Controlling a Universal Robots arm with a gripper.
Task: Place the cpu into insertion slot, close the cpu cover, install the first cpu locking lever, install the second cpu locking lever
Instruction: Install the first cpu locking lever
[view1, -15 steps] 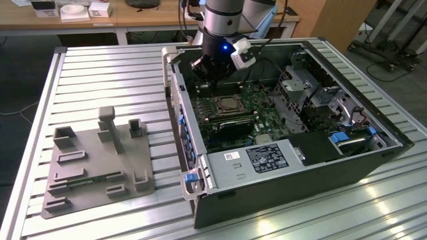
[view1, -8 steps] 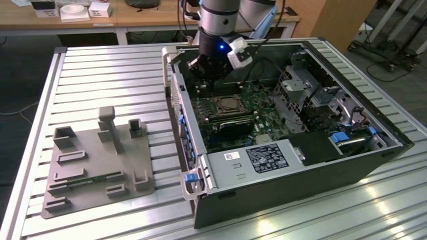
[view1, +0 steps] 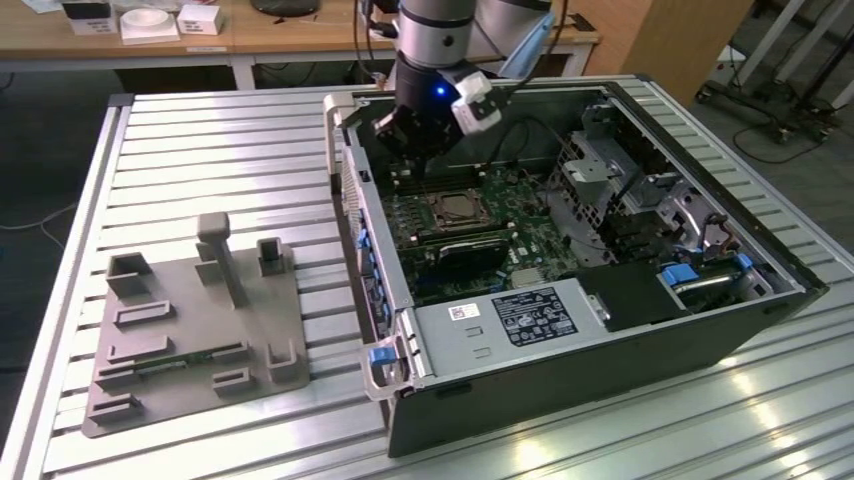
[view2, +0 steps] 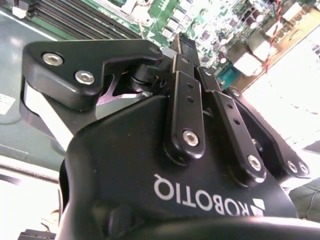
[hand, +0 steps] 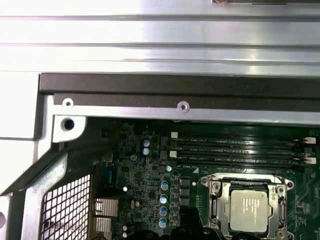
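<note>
- The tool (view1: 406, 150) hangs inside the open computer case (view1: 400, 400), above the green circuit board (view1: 534, 250) near the case's far corner. It is nearer the exterior view's left.
- The tool is pressed together. Its black body takes up most of the second wrist view, and nothing can be seen in its grip.
- The cpu (hand: 248, 211) sits flat in the insertion slot (hand: 206, 186), with its silvery top facing up. In the exterior view it shows as a pale square (view1: 459, 208) among the board's parts.
- The cpu cover (hand: 220, 212) appears to lie down around the chip, which shows through its window.
- The long black memory slots (hand: 240, 150) run between the insertion slot and the case wall (hand: 175, 85). The tool stands beyond them, apart from the slot.
- A grey box with a white label (view1: 521, 318) sits at the near end of the case.
- On the slatted metal counter (view1: 200, 140), a grey fixture tray (view1: 187, 340) lies well apart from the case, toward the exterior view's left.
</note>
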